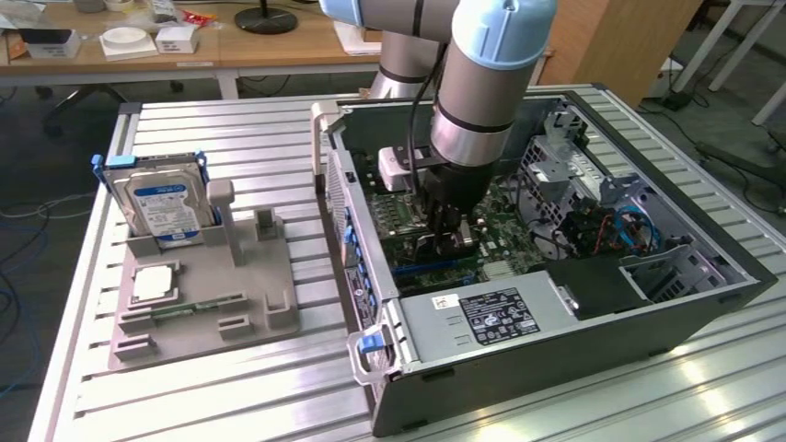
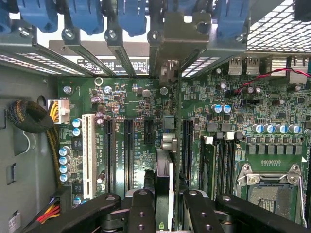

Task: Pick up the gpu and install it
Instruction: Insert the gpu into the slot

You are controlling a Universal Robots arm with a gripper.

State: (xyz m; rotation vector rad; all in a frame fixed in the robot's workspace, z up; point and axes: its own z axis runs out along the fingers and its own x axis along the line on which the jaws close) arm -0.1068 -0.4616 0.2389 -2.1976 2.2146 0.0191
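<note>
gpu (image 2: 164, 182): in the wrist view we see it edge-on. It is a thin slab standing on edge, pale grey along the near edge and dark further along. It ends in a dull silver metal bracket (image 2: 180, 39) at the case's rear slot openings.

It sits between the two black fingers (image 2: 141, 213) of the end effector (image 2: 167, 216), one finger on each face, so we read the end effector as pinching the gpu. The card stands over the motherboard (image 2: 131, 97), parallel to the black expansion slots (image 2: 129, 150) and in the gap between two of them. We can't tell whether its edge connector is in a slot.

Arm pose, exterior view: the arm (image 1: 485, 83) comes down from the upper centre of the frame, leaning slightly toward the exterior view's left, with its wrist inside the open PC case (image 1: 700, 295). The end effector (image 1: 450, 235) points down at centre frame, low over the board and just above the labelled power supply (image 1: 491, 318) in the frame.

The case lies on its side on the slatted counter (image 1: 246, 396). At the exterior view's left, well apart from the case, a grey fixture (image 1: 197, 313) holds a hard drive (image 1: 160, 207) upright.
</note>
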